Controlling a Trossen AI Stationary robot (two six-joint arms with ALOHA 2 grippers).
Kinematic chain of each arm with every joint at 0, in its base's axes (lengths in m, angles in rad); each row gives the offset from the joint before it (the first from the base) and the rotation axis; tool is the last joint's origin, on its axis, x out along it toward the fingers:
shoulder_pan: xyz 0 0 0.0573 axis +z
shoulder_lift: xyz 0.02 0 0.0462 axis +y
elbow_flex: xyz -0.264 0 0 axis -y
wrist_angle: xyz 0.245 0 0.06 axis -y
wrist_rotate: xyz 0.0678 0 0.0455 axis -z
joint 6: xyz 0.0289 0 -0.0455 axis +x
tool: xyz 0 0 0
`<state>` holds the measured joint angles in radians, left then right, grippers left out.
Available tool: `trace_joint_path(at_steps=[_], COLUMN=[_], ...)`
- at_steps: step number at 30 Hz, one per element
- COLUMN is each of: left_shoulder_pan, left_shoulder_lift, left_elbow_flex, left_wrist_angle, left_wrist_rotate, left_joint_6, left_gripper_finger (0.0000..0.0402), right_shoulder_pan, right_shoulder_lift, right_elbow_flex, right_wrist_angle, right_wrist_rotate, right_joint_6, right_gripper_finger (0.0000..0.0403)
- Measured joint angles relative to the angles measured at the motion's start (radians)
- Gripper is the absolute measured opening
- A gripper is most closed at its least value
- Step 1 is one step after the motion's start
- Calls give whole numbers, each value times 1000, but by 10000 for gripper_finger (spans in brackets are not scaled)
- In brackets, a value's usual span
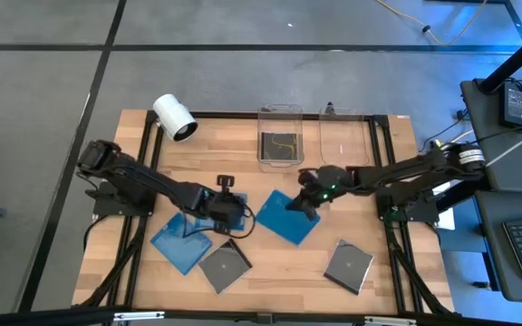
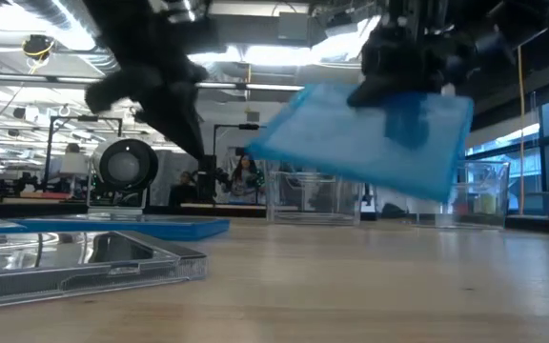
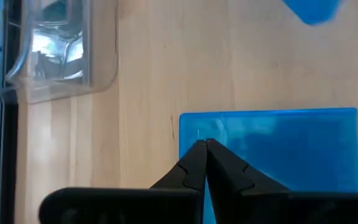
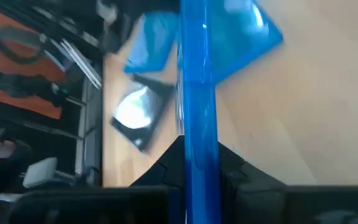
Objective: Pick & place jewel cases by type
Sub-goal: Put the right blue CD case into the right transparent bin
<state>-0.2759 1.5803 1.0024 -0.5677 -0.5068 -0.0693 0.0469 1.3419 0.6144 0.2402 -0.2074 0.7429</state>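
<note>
Fingers [image 4: 194,168] clamp lifted blue case [image 1: 290,217]; left fingers [image 3: 205,155] apparently closed, empty.

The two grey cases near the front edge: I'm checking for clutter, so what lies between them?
Only bare table lies between the left grey case and the right one, per the high view.

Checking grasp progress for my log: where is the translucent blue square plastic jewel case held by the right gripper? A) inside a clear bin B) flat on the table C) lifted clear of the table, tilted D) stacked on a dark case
C: in the low view the right gripper holds the translucent blue square plastic jewel case tilted above the wooden table, with open space showing beneath it.
</note>
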Motion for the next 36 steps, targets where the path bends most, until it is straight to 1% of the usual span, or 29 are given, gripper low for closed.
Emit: trace_joint_path(at_steps=[5, 8, 11, 13, 16, 18, 21, 24, 27, 33, 36], left_shoulder_pan=[-23, -34, -39, -38, -38, -38, -38, -38, -37, -37, -37], left_shoulder_lift=[-118, -170, -198, -206, -206, -207, -207, -207, -207, -206, -206], left_elbow_flex=[-108, -171, -224, -257, -286, -299, -321, -327, -327, -327, -327], left_wrist_angle=[82, 170, 252, 305, 339, 350, 394, 411, 419, 423, 423], left_wrist_rotate=[0, 0, 0, 1, 1, 0, 0, 0, 1, 1, 1], left_joint_6=[-71, -103, -134, -156, -190, -214, -231, -218, -217, -217, -217], left_gripper_finger=[3, 5, 9, 10, 7, 5, 3, 6, 10, 12, 12], right_shoulder_pan=[-65, -120, -184, -227, -292, -334, -392, -443, -491, -591, -627], right_shoulder_lift=[-150, -249, -351, -416, -507, -560, -622, -656, -664, -625, -589], right_elbow_flex=[0, 0, 0, 0, 0, 0, 0, 0, 0, 0, 0], right_wrist_angle=[-52, -103, -179, -241, -333, -382, -424, -445, -478, -678, -698], right_wrist_rotate=[39, 94, 192, 281, 412, 468, 521, 583, 631, 634, 628], right_joint_6=[-49, -89, -140, -172, -200, -202, -202, -214, -225, -180, -170], right_gripper_finger=[41, 41, 41, 41, 41, 41, 41, 41, 41, 41, 41])
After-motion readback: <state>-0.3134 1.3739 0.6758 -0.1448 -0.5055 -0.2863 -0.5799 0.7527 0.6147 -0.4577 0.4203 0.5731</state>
